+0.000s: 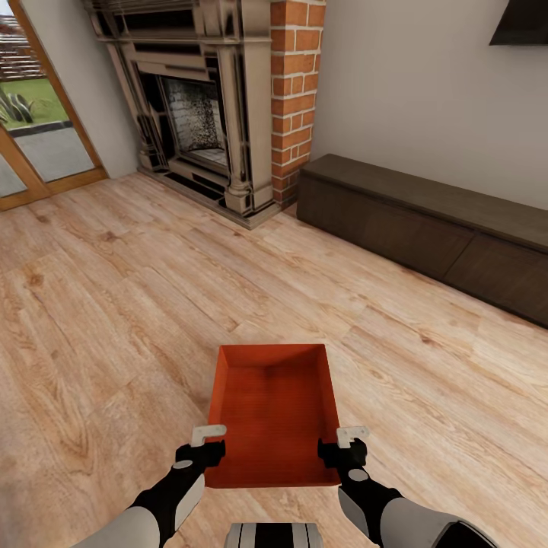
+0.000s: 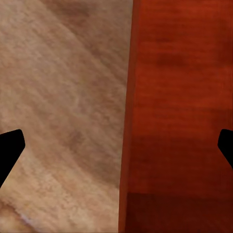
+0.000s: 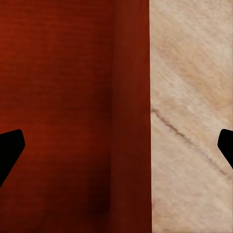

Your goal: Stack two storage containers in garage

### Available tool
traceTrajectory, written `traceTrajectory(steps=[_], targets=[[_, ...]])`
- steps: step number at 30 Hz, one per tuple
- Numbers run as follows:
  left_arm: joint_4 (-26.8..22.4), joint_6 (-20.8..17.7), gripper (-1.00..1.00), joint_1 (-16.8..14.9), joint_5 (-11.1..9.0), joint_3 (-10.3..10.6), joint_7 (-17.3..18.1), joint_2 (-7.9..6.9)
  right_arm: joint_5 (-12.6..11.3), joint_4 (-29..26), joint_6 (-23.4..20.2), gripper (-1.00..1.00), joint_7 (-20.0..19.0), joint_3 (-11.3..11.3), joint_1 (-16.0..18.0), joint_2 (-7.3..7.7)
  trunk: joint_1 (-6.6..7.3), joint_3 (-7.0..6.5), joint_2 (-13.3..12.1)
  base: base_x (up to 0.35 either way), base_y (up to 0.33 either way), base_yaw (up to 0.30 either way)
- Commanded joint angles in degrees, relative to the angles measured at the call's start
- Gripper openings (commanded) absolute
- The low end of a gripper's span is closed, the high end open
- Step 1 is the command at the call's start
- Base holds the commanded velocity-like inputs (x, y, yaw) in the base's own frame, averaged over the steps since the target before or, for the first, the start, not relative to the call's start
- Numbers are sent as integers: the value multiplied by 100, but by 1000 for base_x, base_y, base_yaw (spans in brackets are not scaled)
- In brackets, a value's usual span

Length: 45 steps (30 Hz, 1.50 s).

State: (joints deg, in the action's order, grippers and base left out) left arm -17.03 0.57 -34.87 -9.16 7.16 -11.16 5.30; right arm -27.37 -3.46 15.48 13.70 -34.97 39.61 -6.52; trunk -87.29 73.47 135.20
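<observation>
An orange-red container sits on the light wood-plank floor of the living room, straight in front of the robot, its open top facing up and its long sides running away from the trunk. Its walls are plain and smooth inside and out; I can read no brand, label or writing on it, nor on anything else here.

The left gripper hangs over the near end of the container's left wall, and the right gripper over the near end of its right wall. Each one straddles its wall: in the left wrist view the gripper has its dark fingertips spread wide, one over bare planks and the other over the container's red inside, with the wall's edge running between them. The right wrist view mirrors that, the gripper spread with one fingertip over the container's inside and the other over the floor. Neither pair of fingers looks pressed against the wall; whether any tip touches it I cannot tell.

Beyond the container stands a fireplace with a red-brick column beside it. A long low dark cabinet runs along the pale wall on the right. At the far left are wood-framed glass doors with grass outside.
</observation>
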Motion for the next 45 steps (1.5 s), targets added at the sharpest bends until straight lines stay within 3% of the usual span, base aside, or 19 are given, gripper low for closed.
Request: traceTrajectory(steps=[1,9,20,35,45], targets=[[2,5,100,-2,-60,49,-36,-3,-49,4,16,100,18,-48,3,-2,1,4,1,0,0,0],[2,5,100,-3,-54,50,-36,-3,-49,4,16,100,18,-46,3,18,1,4,1,0,0,0],[-2,13,100,-5,-51,51,-36,-3,-49,4,16,100,18,-48,3,180,1,4,1,0,0,0],[-2,14,100,-6,-51,54,-36,-8,-50,4,11,100,10,-50,3,100,1,4,1,0,0,0],[-2,14,100,-5,-51,51,-36,-12,-66,4,7,100,-205,-44,3,61,1,4,1,0,0,0]])
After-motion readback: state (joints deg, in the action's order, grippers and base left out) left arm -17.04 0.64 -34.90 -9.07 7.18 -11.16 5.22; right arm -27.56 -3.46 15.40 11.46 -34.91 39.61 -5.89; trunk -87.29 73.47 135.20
